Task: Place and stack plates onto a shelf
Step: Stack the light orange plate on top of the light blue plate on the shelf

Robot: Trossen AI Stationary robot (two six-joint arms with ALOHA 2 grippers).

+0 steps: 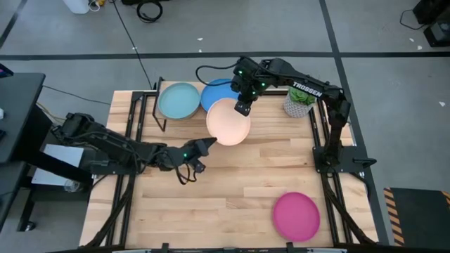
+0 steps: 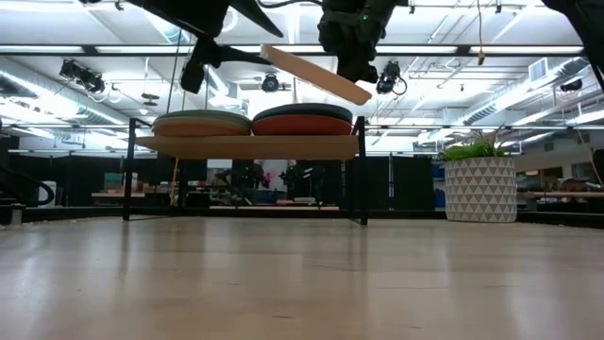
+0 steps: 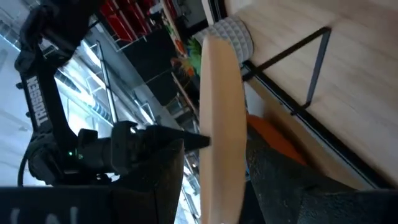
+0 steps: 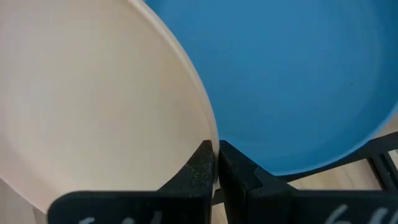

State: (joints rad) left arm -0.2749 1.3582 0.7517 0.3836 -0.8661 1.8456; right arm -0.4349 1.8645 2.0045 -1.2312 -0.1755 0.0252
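Cream plate (image 1: 228, 122) tilted above shelf (image 2: 247, 145), rim clamped in right end effector (image 1: 242, 107); left end effector (image 1: 204, 146) unclear.

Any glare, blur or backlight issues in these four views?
Low view: bright ceiling strip lights backlight the shelf and the tilted cream plate held by the right gripper, leaving the arms as silhouettes.
Left wrist view: foreground fingers soft and blurred.
High view: evenly lit.
Right wrist view: no glare, matte surfaces.
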